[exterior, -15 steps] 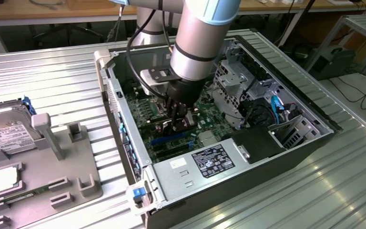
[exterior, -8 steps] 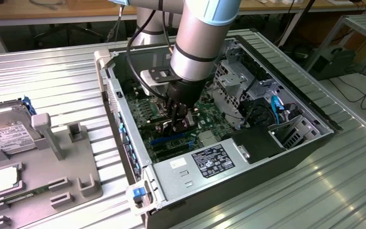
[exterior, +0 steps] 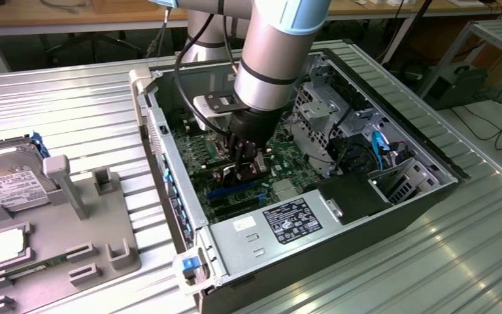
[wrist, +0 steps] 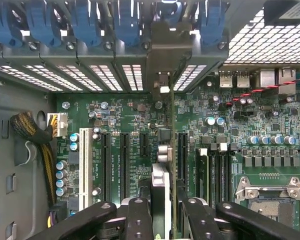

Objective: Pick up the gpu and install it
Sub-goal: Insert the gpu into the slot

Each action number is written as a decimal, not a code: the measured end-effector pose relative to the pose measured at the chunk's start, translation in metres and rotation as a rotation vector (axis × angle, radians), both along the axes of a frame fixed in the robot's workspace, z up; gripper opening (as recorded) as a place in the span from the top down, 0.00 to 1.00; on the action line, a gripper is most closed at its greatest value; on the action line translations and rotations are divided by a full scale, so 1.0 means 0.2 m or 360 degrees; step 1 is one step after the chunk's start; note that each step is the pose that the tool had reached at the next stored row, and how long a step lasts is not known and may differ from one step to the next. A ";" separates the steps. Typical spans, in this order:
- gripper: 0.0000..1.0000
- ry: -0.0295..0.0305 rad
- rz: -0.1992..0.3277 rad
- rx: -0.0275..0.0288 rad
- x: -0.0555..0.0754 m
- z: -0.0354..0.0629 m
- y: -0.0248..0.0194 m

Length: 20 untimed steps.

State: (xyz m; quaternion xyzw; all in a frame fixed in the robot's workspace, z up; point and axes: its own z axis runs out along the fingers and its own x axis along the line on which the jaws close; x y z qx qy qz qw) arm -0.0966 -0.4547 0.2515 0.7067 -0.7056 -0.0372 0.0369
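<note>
The arm (exterior: 273, 59) hung inside the open computer case (exterior: 159, 131), which lay on its side on the ribbed metal bench (exterior: 68, 104). The claw (exterior: 249, 171) was low over the motherboard (wrist: 125, 115), near the middle of the case.

In the wrist view the claw was pinching the gpu (wrist: 162, 150). The two black fingers (wrist: 139, 220) pressed on its flat sides, and the card was seen edge-on between them. The card stood upright over the row of long expansion slots (wrist: 125, 160). Its dark bracket end reached to the rear wall of the case, between the perforated slot covers (wrist: 102, 75) and under the blue clips (wrist: 85, 25). I could not tell if the lower edge was already in a slot or just above it.

In my judgement the picking was done and the step in hand was the installing itself. This step called for a straight push down, with the card edge exactly along one slot and the bracket in its rear opening. A small tilt could make the connector jam.

A hard drive (exterior: 7, 176) lay well apart, at the exterior view's left
</note>
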 end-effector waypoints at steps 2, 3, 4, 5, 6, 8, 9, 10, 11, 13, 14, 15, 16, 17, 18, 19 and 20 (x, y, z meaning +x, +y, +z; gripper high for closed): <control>0.71 0.00003 0.0000 -0.00003 0.00 -0.001 0.001; 0.71 0.00004 0.0000 -0.00005 0.00 -0.001 0.001; 0.71 0.00004 0.0000 -0.00005 0.00 -0.001 0.001; 0.71 0.00002 0.0000 -0.00002 0.01 -0.002 0.001; 0.71 0.00001 -0.0001 0.00001 0.02 -0.003 0.003; 0.71 0.00002 -0.0001 -0.00001 0.02 -0.002 0.002; 0.71 0.00001 -0.0001 -0.00001 0.02 -0.002 0.002; 0.71 0.00002 -0.0001 -0.00001 0.02 -0.002 0.002; 0.71 0.00002 -0.0001 -0.00001 0.01 -0.002 0.003; 0.71 0.00003 -0.0001 -0.00002 0.00 -0.002 0.002; 0.71 0.00002 -0.0001 -0.00001 0.00 -0.003 0.003; 0.71 0.00002 -0.0001 -0.00001 0.00 -0.003 0.003; 0.71 0.00002 -0.0001 -0.00002 0.00 -0.004 0.003; 0.71 0.00003 0.0000 -0.00003 0.00 -0.004 0.002; 0.71 0.00003 0.0000 -0.00002 0.00 -0.006 0.002; 0.71 0.00001 -0.0001 -0.00001 -0.01 -0.008 0.002; 0.71 0.00003 -0.0001 -0.00002 -0.01 -0.010 0.002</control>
